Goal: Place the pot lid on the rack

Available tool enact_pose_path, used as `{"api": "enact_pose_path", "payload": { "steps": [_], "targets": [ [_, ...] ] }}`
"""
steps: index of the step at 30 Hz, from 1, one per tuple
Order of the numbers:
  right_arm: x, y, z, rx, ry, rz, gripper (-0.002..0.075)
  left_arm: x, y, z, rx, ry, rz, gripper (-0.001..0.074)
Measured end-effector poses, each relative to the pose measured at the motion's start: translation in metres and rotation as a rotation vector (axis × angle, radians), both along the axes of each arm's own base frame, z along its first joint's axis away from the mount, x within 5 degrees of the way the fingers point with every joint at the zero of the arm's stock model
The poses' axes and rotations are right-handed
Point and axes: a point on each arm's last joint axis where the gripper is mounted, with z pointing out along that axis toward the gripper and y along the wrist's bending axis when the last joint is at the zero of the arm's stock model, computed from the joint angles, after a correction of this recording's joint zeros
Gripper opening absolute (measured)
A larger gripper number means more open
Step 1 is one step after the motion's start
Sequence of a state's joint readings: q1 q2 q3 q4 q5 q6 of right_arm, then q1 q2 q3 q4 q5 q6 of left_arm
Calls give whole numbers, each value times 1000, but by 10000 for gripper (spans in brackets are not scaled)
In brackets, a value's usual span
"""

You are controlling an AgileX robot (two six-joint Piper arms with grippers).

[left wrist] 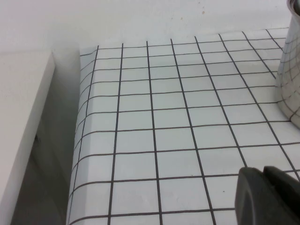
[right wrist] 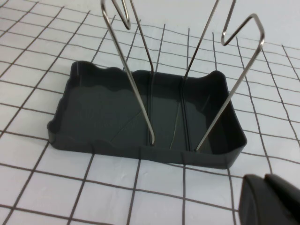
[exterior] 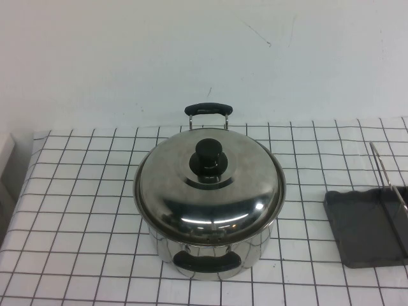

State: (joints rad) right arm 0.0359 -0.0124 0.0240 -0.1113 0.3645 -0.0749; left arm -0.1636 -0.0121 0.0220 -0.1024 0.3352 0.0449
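The polished steel pot lid (exterior: pixel 191 191) with a black knob (exterior: pixel 208 152) sits on the steel pot (exterior: pixel 255 252) in the middle of the checked table. The dark grey rack (exterior: pixel 363 226) with its thin wire hoop (exterior: pixel 387 175) lies at the table's right edge. In the right wrist view the rack (right wrist: pixel 103 117) is empty and its wire hoops (right wrist: pixel 133 79) stand upright. My right gripper (right wrist: pixel 266 178) is shut and empty, just in front of the rack. My left gripper (left wrist: pixel 264 169) is shut and empty over the table to the left of the pot (left wrist: pixel 291 70). Neither arm shows in the high view.
A white wall runs behind the table. A white ledge (left wrist: pixel 23 122) stands beyond the table's left edge, with a gap between them. The checked cloth (exterior: pixel 76 210) covers the table on both sides of the pot.
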Motion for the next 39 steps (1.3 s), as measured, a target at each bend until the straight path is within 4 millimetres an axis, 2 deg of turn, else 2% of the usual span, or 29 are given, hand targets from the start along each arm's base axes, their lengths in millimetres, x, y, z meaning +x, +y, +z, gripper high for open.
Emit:
{"api": "enact_pose_path", "payload": {
  "steps": [10, 28, 32, 34, 37, 39],
  "targets": [
    [0, 0, 0, 0, 0, 0, -3, 0, 0, 0, -4, 1, 0, -2],
    [0, 0, 0, 0, 0, 0, -3, -1, -4, 1, -110, 14, -8, -2],
    [0, 0, 0, 0, 0, 0, -3, 0, -7, 3, -254, 11, -11, -2],
    [0, 0, 0, 0, 0, 0, -3, 0, -10, 7, -416, 9, -4, -2],
    [0, 0, 0, 0, 0, 0, -3, 0, -14, 14, -761, 37, 10, -2],
    [0, 0, 0, 0, 0, 0, -3, 0, -14, 18, -891, 36, 22, -2]
  ]
}}
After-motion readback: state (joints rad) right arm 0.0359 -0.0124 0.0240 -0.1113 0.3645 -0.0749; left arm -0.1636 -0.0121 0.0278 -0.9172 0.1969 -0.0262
